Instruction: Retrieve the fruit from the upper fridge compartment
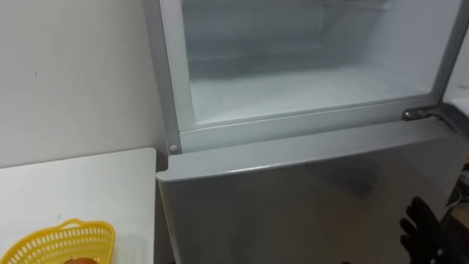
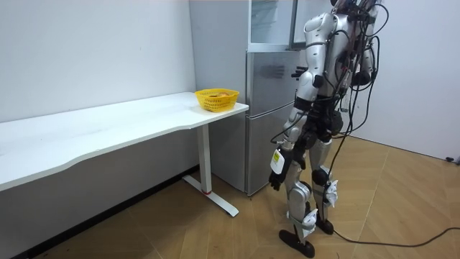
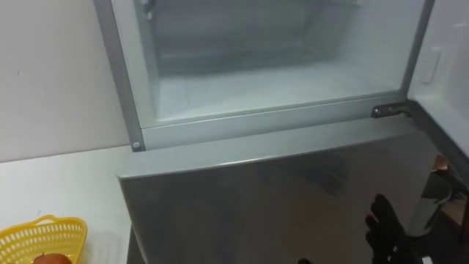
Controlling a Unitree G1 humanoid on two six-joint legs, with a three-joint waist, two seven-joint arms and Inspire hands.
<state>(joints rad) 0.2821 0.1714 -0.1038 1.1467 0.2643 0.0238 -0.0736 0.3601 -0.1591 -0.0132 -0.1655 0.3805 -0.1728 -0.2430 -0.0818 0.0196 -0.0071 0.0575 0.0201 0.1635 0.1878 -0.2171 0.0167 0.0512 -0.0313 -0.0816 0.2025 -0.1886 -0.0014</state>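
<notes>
The upper fridge compartment [image 1: 293, 88] stands open in front of me, and its white floor looks bare. Its door [image 3: 448, 66] is swung out to the right. My right hand [image 1: 421, 231] is raised at the lower right, before the closed grey lower door [image 1: 293, 198]; its dark fingers are straight and hold nothing. In the room view I stand facing the fridge [image 2: 269, 108], with my left hand [image 2: 276, 176] hanging low beside my thigh.
A white table [image 1: 73, 183] adjoins the fridge on the left. On its near corner sits a yellow basket [image 1: 62, 246] with a reddish fruit [image 3: 47, 259] inside. A metal hinge [image 1: 418, 114] juts out at the compartment's lower right corner.
</notes>
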